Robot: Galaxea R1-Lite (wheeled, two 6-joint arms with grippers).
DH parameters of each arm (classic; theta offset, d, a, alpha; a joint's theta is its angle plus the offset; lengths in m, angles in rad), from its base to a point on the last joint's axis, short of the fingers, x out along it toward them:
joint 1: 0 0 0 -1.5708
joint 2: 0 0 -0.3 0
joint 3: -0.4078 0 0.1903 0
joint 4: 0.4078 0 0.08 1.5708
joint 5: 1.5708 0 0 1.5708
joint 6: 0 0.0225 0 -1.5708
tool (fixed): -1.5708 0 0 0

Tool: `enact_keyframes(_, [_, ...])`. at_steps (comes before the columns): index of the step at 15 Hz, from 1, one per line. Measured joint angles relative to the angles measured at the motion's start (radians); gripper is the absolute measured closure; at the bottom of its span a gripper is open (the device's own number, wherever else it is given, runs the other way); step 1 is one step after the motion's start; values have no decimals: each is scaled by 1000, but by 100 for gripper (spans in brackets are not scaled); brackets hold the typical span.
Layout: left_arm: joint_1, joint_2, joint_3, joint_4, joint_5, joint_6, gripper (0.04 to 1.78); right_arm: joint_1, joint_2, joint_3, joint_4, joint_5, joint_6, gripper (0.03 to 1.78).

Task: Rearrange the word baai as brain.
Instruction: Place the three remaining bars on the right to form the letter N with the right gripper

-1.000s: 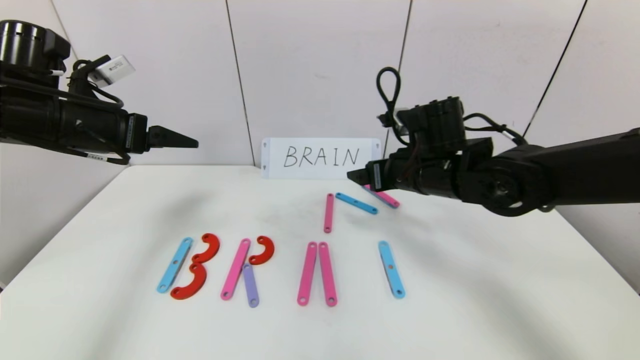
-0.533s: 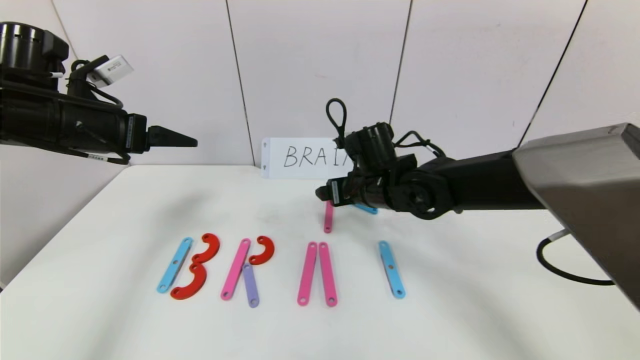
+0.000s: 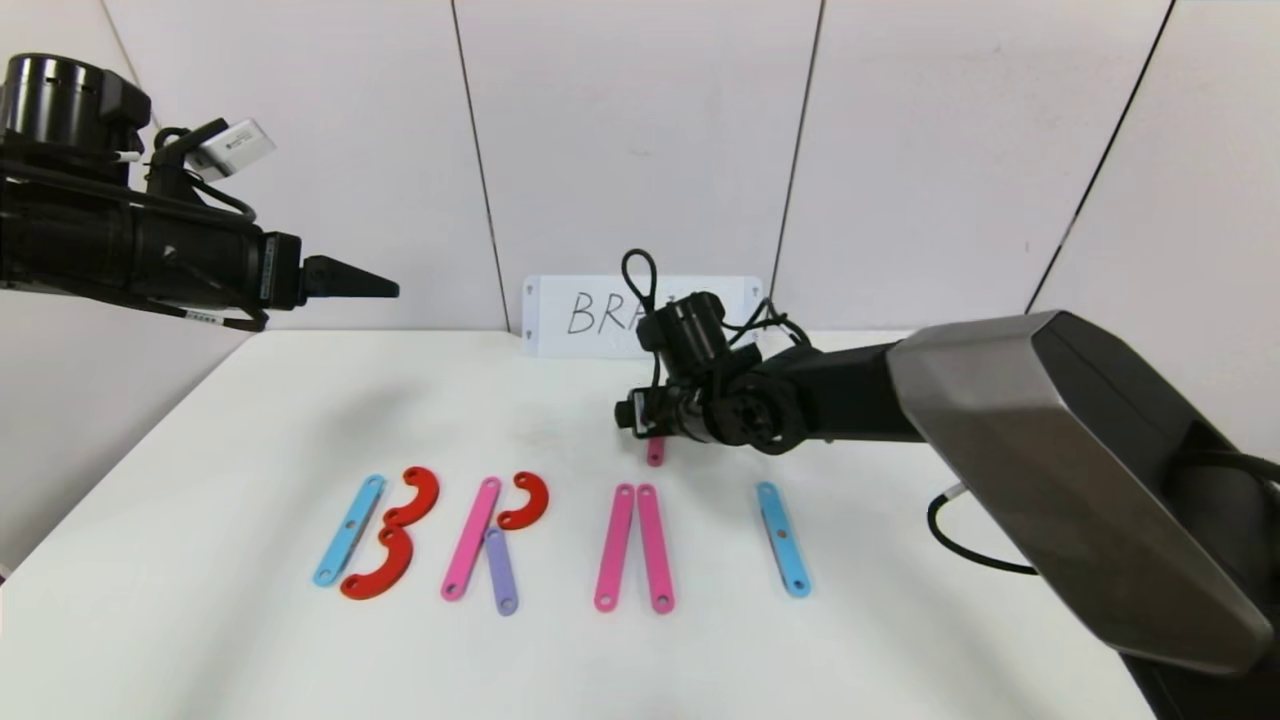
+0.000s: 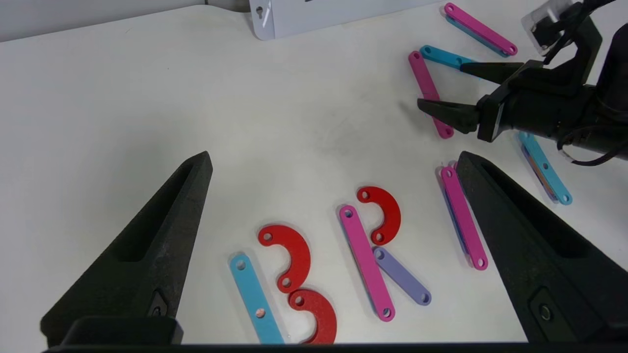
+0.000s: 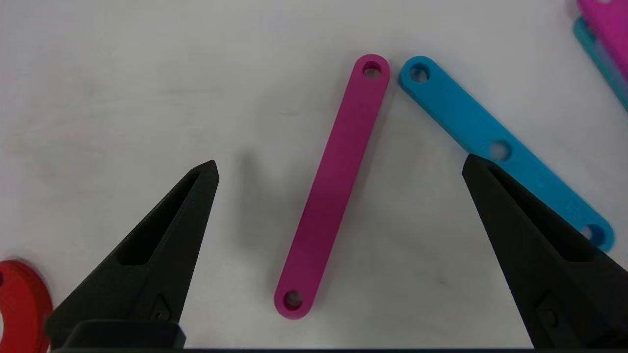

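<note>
On the white table the front row reads: a B of a blue bar and two red curves, an R of a pink bar, a red curve and a purple bar, two pink bars side by side, and a blue bar. My right gripper is open, low above a loose pink bar that lies between its fingers. A loose blue bar lies beside it. My left gripper is open and empty, high at the left.
The white card with handwritten BRAIN stands at the table's back, partly hidden by my right arm. Another pink bar lies over a blue one behind the loose pieces. The table's front edge is near.
My right arm has swung left and down over the loose pink bar, now hiding the loose blue and far pink bars in the head view. The left arm has barely moved.
</note>
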Motion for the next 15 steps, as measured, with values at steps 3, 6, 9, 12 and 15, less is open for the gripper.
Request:
enact_keyframes(3, [0,4,-2,0,0,0,8,7,29,-13,0,-30,5,7])
enact_keyframes(6, [0,6,-2,1,-1,0,8,10,43,-16,1,-31,13,22])
enact_keyframes(9, [0,8,-1,1,-2,1,8,13,48,-18,1,-31,13,60])
enact_keyframes(12, [0,9,-1,1,-2,1,8,15,50,-18,1,-31,13,118])
enact_keyframes(15, [0,9,-1,2,-2,2,8,15,50,-18,1,-29,15,152])
